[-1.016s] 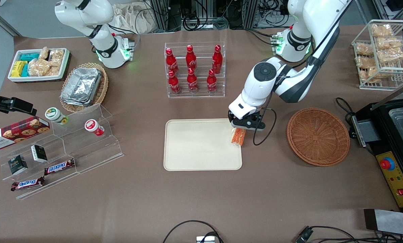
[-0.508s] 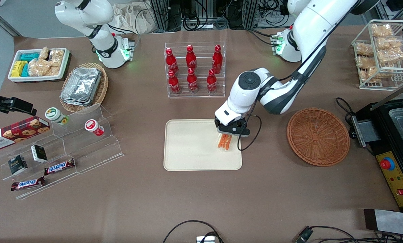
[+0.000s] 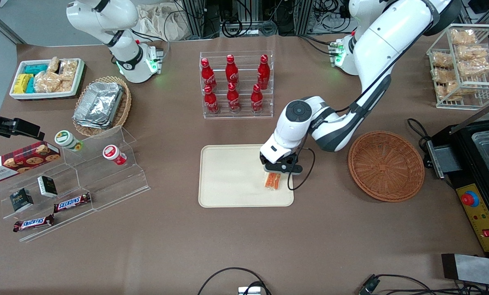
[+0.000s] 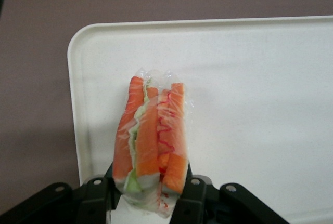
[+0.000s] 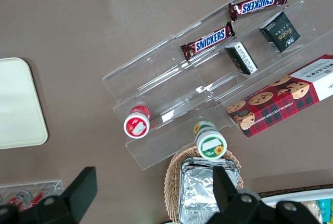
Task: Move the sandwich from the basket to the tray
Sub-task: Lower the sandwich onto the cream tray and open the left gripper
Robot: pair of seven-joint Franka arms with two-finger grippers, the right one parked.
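Firmly closed on the sandwich [image 4: 151, 143], the gripper [image 3: 278, 169] pinches the clear-wrapped wedge between its two fingers [image 4: 99, 193], orange filling and green leaf facing outward. It hangs low over the tray [image 3: 232, 180], at the tray's end nearest the basket [image 3: 386, 165], which sits beside the tray on the counter [image 3: 244, 241]. From its base the left arm reaches down, wrist pointing at the tray.
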